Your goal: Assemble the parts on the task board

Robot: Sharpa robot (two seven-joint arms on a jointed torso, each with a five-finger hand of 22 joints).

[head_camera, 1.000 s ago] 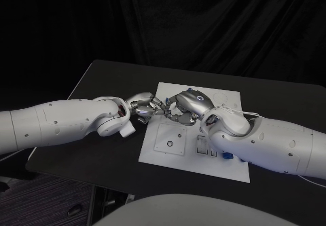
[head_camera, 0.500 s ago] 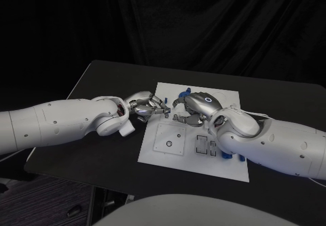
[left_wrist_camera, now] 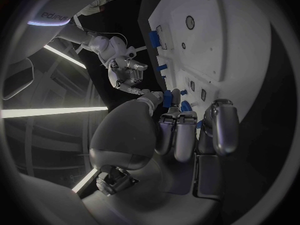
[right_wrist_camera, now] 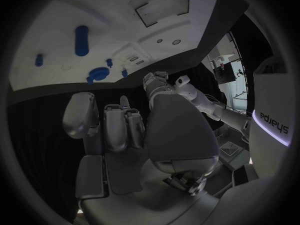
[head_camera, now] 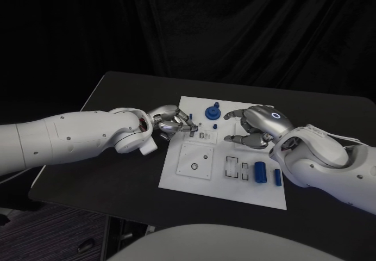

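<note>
The white task board lies mid-table. A blue gear-shaped part stands near its far edge, with a small blue peg to its left. Two blue cylinders lie near the board's right edge. My left hand is at the board's left edge, fingers pointing at the peg, and a small part shows between them. My right hand hovers over the board's far right part, fingers apart and bent down, holding nothing. The right wrist view shows the gear and a cylinder on the board beyond my fingers.
A square raised plate with small holes and two rectangular slots sit on the board's near half. Black table surrounds the board, with its edges close on the far side and front. My forearms lie along both sides.
My right hand has drawn away to the right from the left hand, uncovering the blue gear and the cylinders. The left hand has stayed almost in place.
</note>
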